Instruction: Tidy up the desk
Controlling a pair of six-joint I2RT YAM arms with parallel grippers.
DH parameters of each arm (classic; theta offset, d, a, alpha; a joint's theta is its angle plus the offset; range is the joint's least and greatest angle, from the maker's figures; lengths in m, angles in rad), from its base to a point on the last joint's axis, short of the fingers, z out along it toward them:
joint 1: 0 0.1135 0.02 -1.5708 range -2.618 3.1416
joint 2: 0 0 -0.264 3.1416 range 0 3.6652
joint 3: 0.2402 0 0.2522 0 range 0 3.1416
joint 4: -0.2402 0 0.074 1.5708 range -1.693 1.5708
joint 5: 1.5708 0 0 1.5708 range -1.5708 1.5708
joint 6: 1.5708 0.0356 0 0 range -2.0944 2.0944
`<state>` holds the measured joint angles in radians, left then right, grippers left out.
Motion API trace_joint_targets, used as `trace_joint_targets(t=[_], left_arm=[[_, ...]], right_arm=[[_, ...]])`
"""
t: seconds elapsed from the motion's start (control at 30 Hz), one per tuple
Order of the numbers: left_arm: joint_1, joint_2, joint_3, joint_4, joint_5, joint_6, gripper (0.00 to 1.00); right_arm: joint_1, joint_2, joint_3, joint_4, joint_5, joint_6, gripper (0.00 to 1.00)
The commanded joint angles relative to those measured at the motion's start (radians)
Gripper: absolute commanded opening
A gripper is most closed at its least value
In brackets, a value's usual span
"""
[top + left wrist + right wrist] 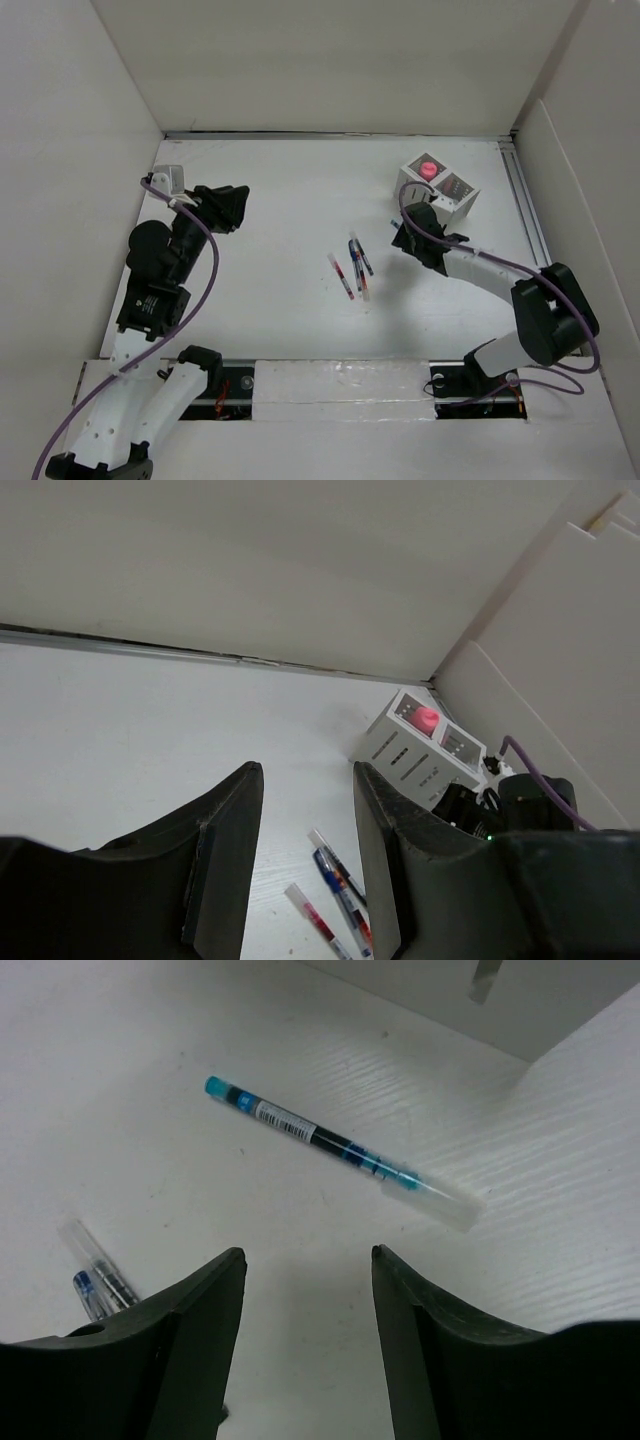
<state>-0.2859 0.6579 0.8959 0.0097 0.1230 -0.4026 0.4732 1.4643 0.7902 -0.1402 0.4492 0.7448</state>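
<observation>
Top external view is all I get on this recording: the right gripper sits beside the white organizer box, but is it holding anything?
Observer: No. In the right wrist view the right gripper is open and empty.
Operator: Is anything underneath it that I can't see?
Observer: Yes, a teal pen lies flat on the desk just ahead of its fingers, not touching them.
Operator: Is that pen capped?
Observer: It appears so; there seems to be a clear cap on one end.
Operator: And the left gripper?
Observer: In the left wrist view the left gripper is open too, with nothing between its fingers.
</observation>
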Motion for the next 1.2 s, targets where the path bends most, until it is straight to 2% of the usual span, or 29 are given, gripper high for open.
trace_joint_targets(t=[0.0, 0.17, 0.23, 0.4, 0.57, 0.63, 0.67, 0.7, 0.8, 0.97, 1.17], left_arm=[[0.005, -0.018, -0.002, 0.042, 0.003, -0.004, 0.37], [0.005, -0.024, -0.002, 0.042, 0.0, -0.004, 0.37], [0.005, -0.021, 0.0, 0.039, -0.003, -0.002, 0.37], [0.005, -0.015, 0.0, 0.039, -0.005, -0.001, 0.37], [0.005, -0.011, 0.0, 0.038, -0.016, 0.002, 0.37], [0.005, -0.009, 0.001, 0.035, -0.02, 0.005, 0.37], [0.005, -0.007, 0.003, 0.035, -0.02, 0.005, 0.37], [0.005, -0.009, 0.003, 0.033, -0.02, 0.005, 0.37], [0.005, -0.012, 0.003, 0.033, -0.026, 0.008, 0.37], [0.005, -0.02, 0.005, 0.032, -0.029, 0.01, 0.37], [0.005, -0.027, 0.005, 0.032, -0.033, 0.01, 0.37]], right_arm=[[-0.053, 0.049, 0.081, 0.007, -0.04, -0.016, 0.59], [-0.114, 0.18, 0.193, -0.021, -0.141, -0.077, 0.59], [-0.127, 0.22, 0.228, -0.027, -0.152, -0.094, 0.57], [-0.137, 0.277, 0.302, -0.055, -0.181, -0.133, 0.6], [-0.162, 0.324, 0.366, -0.098, -0.246, -0.168, 0.66], [-0.185, 0.327, 0.371, -0.093, -0.279, -0.173, 0.72], [-0.185, 0.329, 0.371, -0.093, -0.332, -0.176, 0.72], [-0.195, 0.344, 0.376, -0.094, -0.351, -0.177, 0.8], [-0.186, 0.363, 0.403, -0.125, -0.342, -0.185, 0.76], [-0.186, 0.39, 0.441, -0.171, -0.339, -0.188, 0.77], [-0.13, 0.406, 0.466, -0.225, -0.326, -0.2, 0.77]])
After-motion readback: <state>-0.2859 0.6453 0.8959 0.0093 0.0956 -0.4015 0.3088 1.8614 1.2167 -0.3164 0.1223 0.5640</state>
